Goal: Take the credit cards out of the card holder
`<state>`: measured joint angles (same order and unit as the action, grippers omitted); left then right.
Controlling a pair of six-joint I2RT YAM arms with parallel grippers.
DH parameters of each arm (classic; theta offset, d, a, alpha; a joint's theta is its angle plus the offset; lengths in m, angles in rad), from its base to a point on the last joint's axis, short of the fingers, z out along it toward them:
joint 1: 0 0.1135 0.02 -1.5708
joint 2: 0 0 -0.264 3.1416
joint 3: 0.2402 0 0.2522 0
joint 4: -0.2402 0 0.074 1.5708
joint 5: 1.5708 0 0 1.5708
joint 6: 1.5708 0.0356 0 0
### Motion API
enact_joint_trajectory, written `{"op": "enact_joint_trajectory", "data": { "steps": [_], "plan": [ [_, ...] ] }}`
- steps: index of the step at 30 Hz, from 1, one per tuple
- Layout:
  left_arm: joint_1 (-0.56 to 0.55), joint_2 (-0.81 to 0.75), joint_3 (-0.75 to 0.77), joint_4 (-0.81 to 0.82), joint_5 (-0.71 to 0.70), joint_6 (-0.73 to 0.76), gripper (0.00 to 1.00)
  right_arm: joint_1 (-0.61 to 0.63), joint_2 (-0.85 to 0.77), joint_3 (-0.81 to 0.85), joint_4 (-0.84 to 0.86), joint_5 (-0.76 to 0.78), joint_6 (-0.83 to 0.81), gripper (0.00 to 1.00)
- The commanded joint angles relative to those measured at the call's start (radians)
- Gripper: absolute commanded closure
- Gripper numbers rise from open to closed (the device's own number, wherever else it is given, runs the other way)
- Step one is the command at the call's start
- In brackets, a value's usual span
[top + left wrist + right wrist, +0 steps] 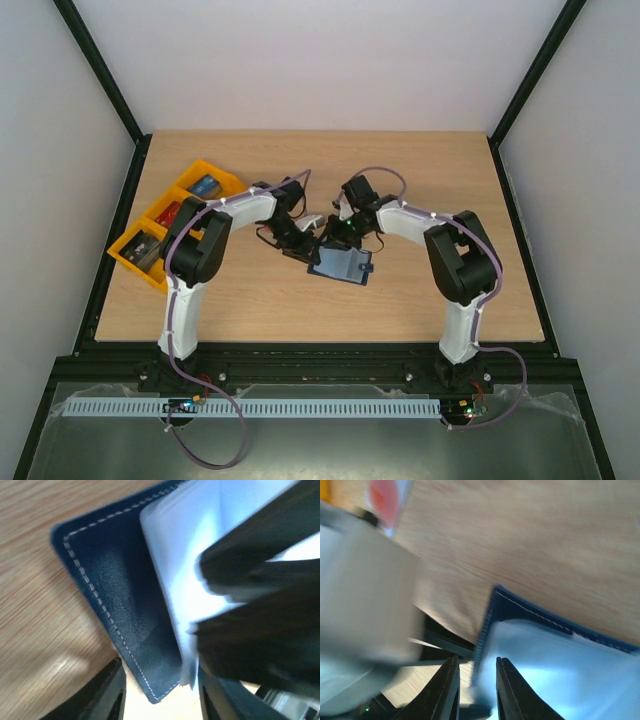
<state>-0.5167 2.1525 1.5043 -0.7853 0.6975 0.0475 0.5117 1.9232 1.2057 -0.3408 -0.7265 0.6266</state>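
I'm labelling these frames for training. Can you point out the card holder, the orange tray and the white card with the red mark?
card holder (345,264): top view, its light blue inside.
orange tray (223,172): top view, its far rim.
white card (386,497): right wrist view, its red mark.

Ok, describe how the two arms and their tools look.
Both the left arm and right arm have white tubular links joined by bulky black joint housings, with a greyish-purple cable running along each from the base. The left tool and right tool each end in two black fingers. A small green light glows near the right wrist.
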Motion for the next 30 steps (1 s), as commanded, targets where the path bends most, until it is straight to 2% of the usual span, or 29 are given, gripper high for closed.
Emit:
{"op": "enact_joint_trajectory", "data": {
  "steps": [1, 6, 12, 16, 18, 23, 26, 30],
  "plan": [
    [-0.008, 0.043, -0.028, 0.013, -0.131, -0.023, 0.63, -0.007, -0.058, 0.125, -0.197, 0.139, -0.083, 0.79],
    [-0.017, 0.046, -0.044, 0.024, -0.147, -0.031, 0.64, -0.031, -0.13, 0.089, -0.374, 0.338, -0.127, 0.77],
    [-0.028, 0.035, -0.051, 0.032, -0.145, -0.031, 0.64, -0.106, -0.249, -0.101, -0.351, 0.44, -0.084, 0.67],
    [-0.031, 0.035, -0.052, 0.035, -0.128, -0.031, 0.62, -0.11, -0.206, -0.175, -0.25, 0.277, -0.092, 0.6],
    [-0.034, 0.035, -0.047, 0.035, -0.123, -0.029, 0.59, -0.108, -0.163, -0.186, -0.203, 0.216, -0.084, 0.6],
    [-0.044, 0.029, -0.041, 0.039, -0.129, -0.026, 0.5, -0.084, -0.105, -0.157, -0.104, 0.115, -0.063, 0.66],
    [-0.049, 0.031, -0.037, 0.049, -0.124, -0.024, 0.48, -0.052, -0.096, -0.115, -0.083, 0.084, -0.064, 0.66],
    [-0.049, 0.044, -0.021, 0.054, -0.134, -0.029, 0.48, -0.017, -0.092, -0.092, -0.019, 0.003, -0.044, 0.73]
  ]
}}
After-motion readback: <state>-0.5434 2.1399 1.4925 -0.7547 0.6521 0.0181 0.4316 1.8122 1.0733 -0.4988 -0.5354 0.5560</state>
